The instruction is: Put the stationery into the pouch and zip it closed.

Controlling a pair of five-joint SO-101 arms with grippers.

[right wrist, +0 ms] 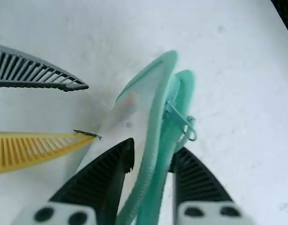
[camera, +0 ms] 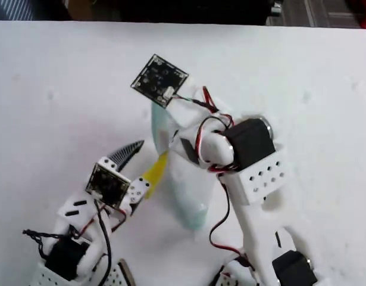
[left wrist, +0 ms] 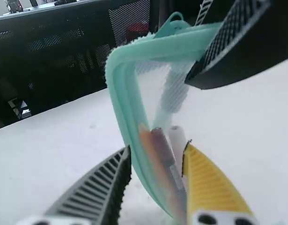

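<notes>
A mint-green translucent pouch (camera: 191, 202) lies on the white table between the two arms, one end lifted. My right gripper (right wrist: 151, 154) is shut on its zippered edge (right wrist: 153, 93), black fingers on both sides, with the zipper pull (right wrist: 187, 127) just beyond them. One of those black fingers (left wrist: 237, 42) pinches the pouch's raised rim (left wrist: 122, 79). My left gripper (camera: 153, 149) is open, its grey and yellow fingers straddling the pouch's side (left wrist: 158, 147); the yellow one touches it. Through the wall I see a brownish pen (left wrist: 162, 150) and a white one (left wrist: 177, 136) inside.
The white table (camera: 58, 83) spreads bare to the left and far right. Loose red and black cables (camera: 215, 226) hang from the right arm over the pouch's near end. The table's far edge (camera: 81, 21) meets a dark background.
</notes>
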